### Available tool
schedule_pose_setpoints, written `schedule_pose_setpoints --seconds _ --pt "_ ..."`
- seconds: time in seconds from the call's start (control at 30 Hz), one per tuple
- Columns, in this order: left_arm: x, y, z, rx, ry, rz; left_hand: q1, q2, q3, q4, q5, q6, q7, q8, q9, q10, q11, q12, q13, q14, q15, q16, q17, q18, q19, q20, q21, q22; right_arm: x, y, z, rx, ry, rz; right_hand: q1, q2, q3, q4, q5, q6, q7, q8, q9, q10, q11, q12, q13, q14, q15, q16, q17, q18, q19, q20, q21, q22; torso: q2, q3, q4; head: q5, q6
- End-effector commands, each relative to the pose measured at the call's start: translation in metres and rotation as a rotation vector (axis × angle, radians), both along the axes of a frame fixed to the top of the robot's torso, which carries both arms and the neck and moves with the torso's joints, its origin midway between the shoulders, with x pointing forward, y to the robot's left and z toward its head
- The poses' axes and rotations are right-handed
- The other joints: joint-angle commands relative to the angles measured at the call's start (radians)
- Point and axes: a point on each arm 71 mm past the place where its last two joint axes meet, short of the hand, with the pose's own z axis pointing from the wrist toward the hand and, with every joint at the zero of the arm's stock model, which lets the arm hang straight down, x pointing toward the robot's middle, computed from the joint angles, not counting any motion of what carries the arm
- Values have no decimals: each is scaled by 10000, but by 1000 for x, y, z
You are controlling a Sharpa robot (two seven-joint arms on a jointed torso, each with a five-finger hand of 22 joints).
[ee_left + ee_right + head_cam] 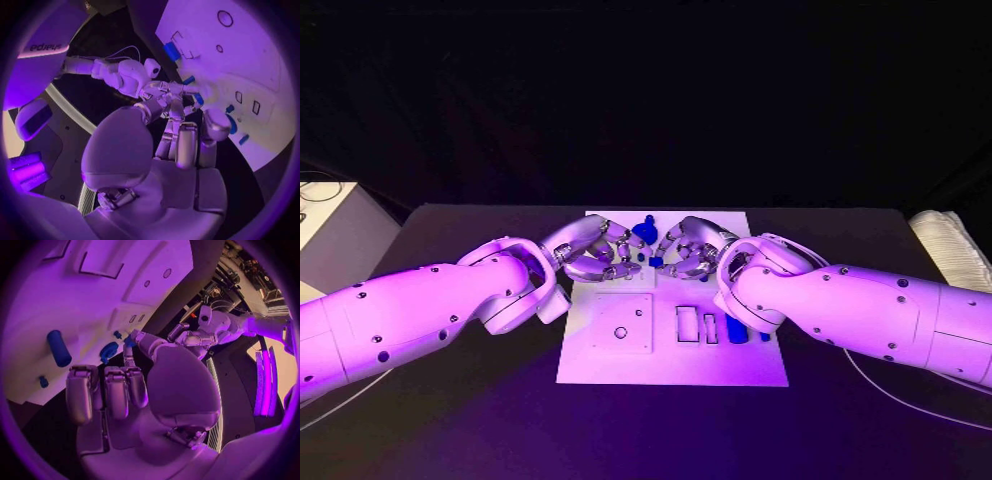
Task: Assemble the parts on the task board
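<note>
Black bench (473,400) across the lower frame. White board (675,360) at centre, running from mid-frame down. Left hand (596,250) and right hand (692,248) meet over the board's upper half, fingers curled inward toward each other; cannot tell whether either grips a piece. Round blue piece (645,232) between the hands near the board's top edge. Blue cylinder (736,328) lies right of centre on the board, beside two rectangular slots (688,324).
</note>
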Motion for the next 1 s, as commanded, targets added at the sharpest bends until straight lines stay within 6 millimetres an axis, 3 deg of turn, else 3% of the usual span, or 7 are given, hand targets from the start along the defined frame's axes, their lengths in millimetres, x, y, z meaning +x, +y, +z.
schedule_pose_setpoints --seconds 0.03,0.47,0.77,1.0 --pt "-2 -6 -5 1168 -315 -285 -117 -16 68 -4 21 -65 -36 -71 -23 -5 -51 110 73 423 -81 82 1285 -116 100 -5 78 109 -1 1 0 12 160 -1 -63 4 -33 4 37 -20 -58 734 495 467 -45 -41 2131 1003 6 -4 2555 -140 719 3 -38 1900 8 -2 -7 -2 -29" --pt "0 -12 -9 1566 -305 -127 -201 -10 214 -9 40 -282 -87 -261 -133 -5 -87 546 455 490 -111 170 1410 -150 187 -31 230 338 -4 5 2 -6 44 175 -75 -11 -33 1 48 -37 -51 741 495 477 -41 -32 2141 1003 19 -4 2555 -140 719 12 -40 1900 0 -2 2 -50 -84" --pt "1 -9 -10 1586 -258 73 -199 -61 396 -75 68 -757 -158 -495 -291 -78 -130 674 552 504 -145 190 1441 -162 207 -59 300 436 -6 6 2 -39 31 234 -75 -11 -33 1 48 -37 -51 741 495 477 -41 -32 2141 1003 19 -4 2555 -140 719 12 -40 1900 -6 -6 0 -48 -120" --pt "2 -7 -11 1680 -117 131 -249 -65 436 -48 58 -499 -105 -426 -229 -67 -106 739 603 505 -137 190 1442 -165 204 -62 314 452 -6 5 2 -67 11 228 -89 -13 -30 5 61 -44 -45 751 495 475 -36 -34 2140 1002 30 -6 2550 -140 719 21 -42 1900 -8 -5 13 -67 -136"
